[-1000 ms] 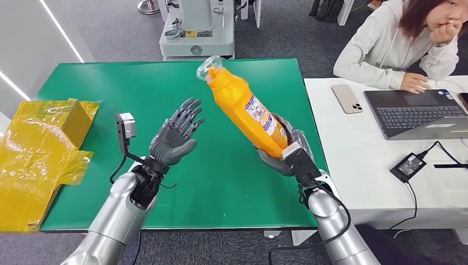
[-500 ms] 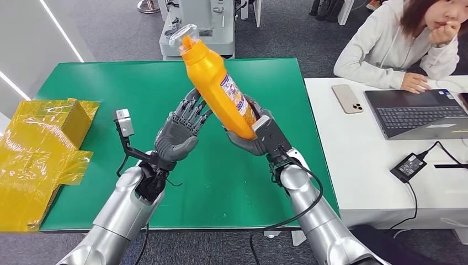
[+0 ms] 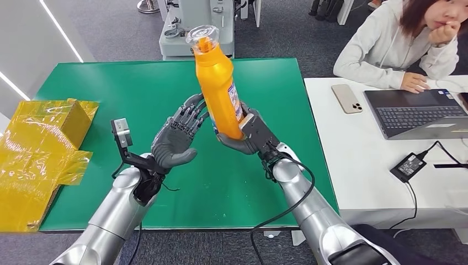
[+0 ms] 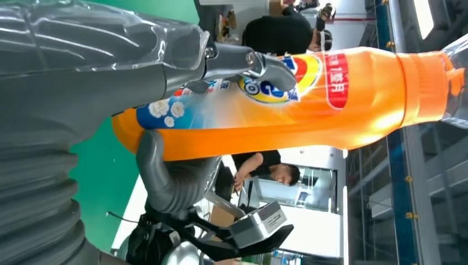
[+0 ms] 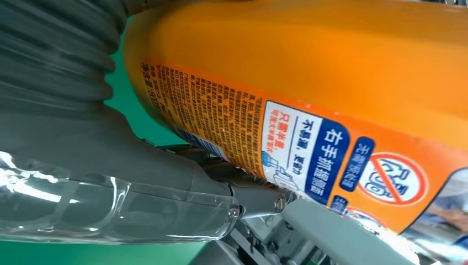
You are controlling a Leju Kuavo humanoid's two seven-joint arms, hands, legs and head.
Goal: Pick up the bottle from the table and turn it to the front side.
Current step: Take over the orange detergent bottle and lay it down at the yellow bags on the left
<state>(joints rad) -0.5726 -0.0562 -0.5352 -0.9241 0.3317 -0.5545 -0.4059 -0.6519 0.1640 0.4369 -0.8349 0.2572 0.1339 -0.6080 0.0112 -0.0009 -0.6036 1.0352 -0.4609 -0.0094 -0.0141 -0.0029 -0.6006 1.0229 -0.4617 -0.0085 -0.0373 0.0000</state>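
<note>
An orange bottle with a clear cap stands nearly upright above the green table. My right hand grips its base from below and from the right. My left hand is raised just left of the bottle, fingers spread, with the fingertips at the bottle's lower side. In the left wrist view the bottle lies between a finger of the left hand and the thumb of the right hand. The right wrist view shows the bottle's back label close against my right hand.
A yellow film-wrapped box lies at the table's left edge. On the white desk to the right are a phone, a laptop and a power adapter, with a person seated there. A grey machine base stands behind the table.
My right hand has swung the bottle leftward and tipped it up from a slant to nearly upright. The left hand has stayed raised, and the bottle now meets its fingertips.
</note>
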